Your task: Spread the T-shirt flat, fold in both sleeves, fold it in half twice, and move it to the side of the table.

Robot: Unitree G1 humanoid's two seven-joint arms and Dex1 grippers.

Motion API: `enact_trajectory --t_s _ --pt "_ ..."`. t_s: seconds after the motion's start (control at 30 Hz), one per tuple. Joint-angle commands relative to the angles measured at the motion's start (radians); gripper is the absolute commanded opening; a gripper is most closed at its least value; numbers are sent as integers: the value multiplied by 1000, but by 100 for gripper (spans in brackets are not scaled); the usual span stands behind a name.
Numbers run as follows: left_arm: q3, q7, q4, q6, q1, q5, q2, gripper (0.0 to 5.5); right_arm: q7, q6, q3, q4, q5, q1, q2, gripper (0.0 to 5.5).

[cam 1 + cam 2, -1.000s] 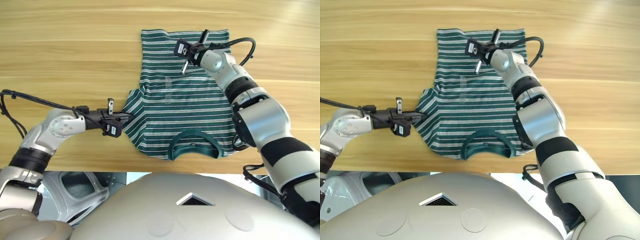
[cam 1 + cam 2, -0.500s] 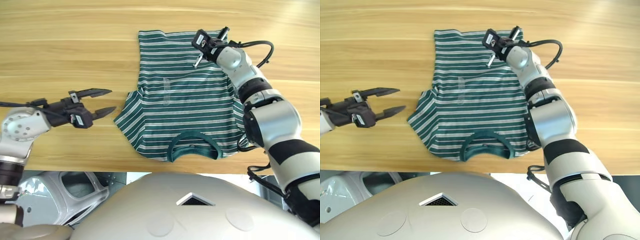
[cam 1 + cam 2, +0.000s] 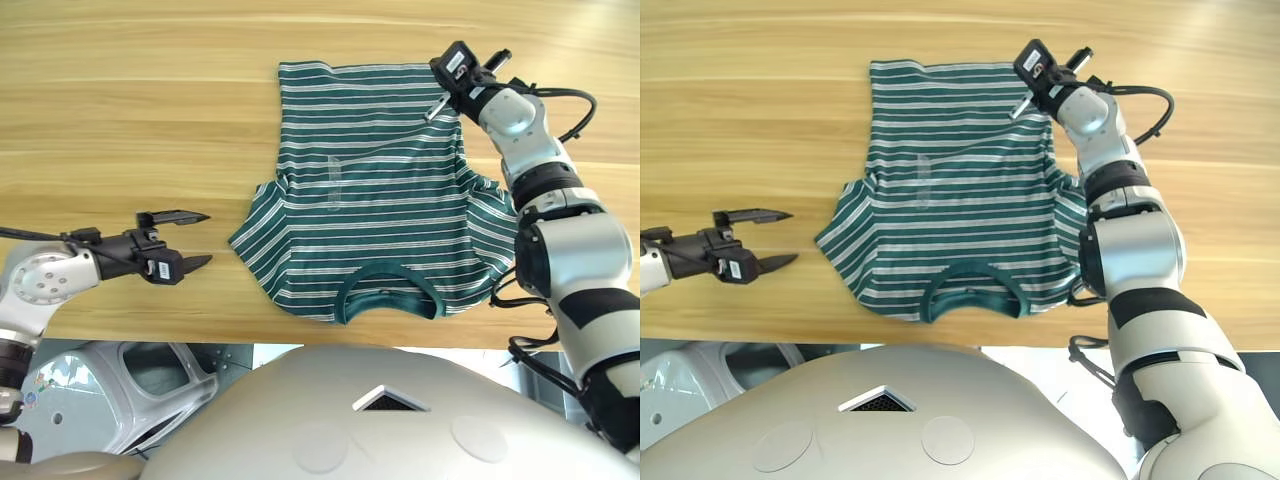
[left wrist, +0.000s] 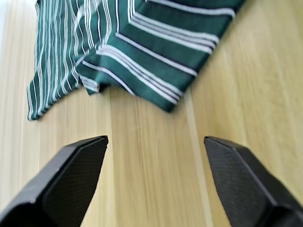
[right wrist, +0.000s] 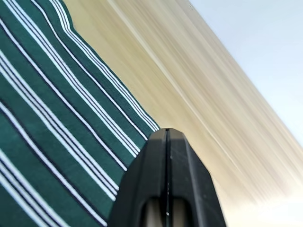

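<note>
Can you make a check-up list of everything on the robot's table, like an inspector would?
Surface: wooden table, bare around the shirt.
Job's things: green striped T-shirt lying spread out, collar toward the robot, sleeves not yet folded in.
Clutter: nothing seen.
Grippers: left gripper open over bare wood, apart from the shirt's sleeve; right gripper shut, at the shirt's far right hem corner.
Cables: black cable looping by the right wrist; another black cable along the left arm.
Surroundings: a grey-white plastic object beyond the table's near edge, on the left.
</note>
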Motion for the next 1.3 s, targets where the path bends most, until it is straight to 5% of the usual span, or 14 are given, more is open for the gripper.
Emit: enact_trajectory --t_s 0.03,0.7,1.3 --pt "-67 -26 -1 40 -3 66 -33 361 16 -7 -9 -16 17 9 -7 0" --pt "-122 -15 29 65 -71 98 -47 4 31 -14 -6 -35 26 25 2 0" --pt "-61 34 -69 -40 -75 47 -27 4 25 -7 -1 -15 30 25 17 0"
